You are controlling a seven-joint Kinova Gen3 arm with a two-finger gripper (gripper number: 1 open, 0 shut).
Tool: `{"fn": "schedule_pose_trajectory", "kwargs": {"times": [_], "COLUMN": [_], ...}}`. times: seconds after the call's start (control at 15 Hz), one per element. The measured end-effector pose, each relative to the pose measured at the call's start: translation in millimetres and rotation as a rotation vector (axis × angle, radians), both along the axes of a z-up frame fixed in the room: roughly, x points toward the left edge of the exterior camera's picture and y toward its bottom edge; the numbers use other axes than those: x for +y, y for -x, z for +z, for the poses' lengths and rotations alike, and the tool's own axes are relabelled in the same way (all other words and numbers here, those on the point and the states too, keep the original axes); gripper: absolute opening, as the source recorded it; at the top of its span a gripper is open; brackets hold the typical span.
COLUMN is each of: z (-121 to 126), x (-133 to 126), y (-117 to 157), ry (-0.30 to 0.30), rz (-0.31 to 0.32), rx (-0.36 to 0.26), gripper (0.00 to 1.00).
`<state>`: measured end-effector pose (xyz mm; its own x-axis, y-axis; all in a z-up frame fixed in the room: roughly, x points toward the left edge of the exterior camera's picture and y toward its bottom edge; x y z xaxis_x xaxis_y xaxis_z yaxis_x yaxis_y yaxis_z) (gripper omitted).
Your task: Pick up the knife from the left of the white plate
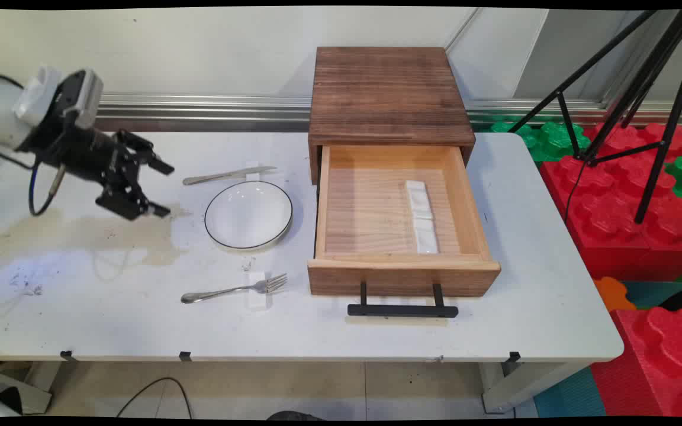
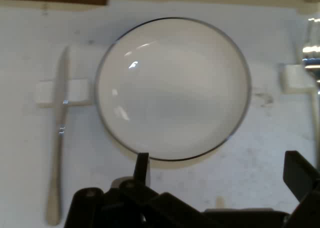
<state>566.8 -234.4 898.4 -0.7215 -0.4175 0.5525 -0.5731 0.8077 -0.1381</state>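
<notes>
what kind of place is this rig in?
Probably a robotics lab or test room, not a home: a staged place setting, plate and fork, on a stained white table, a camera tripod, and giant foam blocks beside it.

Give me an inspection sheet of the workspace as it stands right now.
Surface: white table, brownish stain and scuffs on its left part.
Job's things: white plate with dark rim; knife behind it, fork in front, each on a small white rest; wooden box with drawer pulled open, white tray inside.
Clutter: nothing seen.
Grippers: gripper open, empty, above the table left of the plate.
Cables: black cable looping under the wrist.
Surroundings: black tripod, red and green foam blocks at right.
</notes>
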Motion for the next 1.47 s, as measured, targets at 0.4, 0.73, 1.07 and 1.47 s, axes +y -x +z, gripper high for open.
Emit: {"fn": "schedule_pose_trajectory", "kwargs": {"times": [0.4, 0.73, 1.07, 1.47], "z": [19, 32, 38, 37], "x": [-31, -65, -98, -141], "y": [-18, -25, -26, -22], "ry": [0.021, 0.028, 0.026, 0.004], "rz": [0.044, 0.057, 0.046, 0.012], "rx": [-0.036, -0.062, -0.089, -0.134], "gripper": [1.00, 1.00, 1.00, 1.00]}}
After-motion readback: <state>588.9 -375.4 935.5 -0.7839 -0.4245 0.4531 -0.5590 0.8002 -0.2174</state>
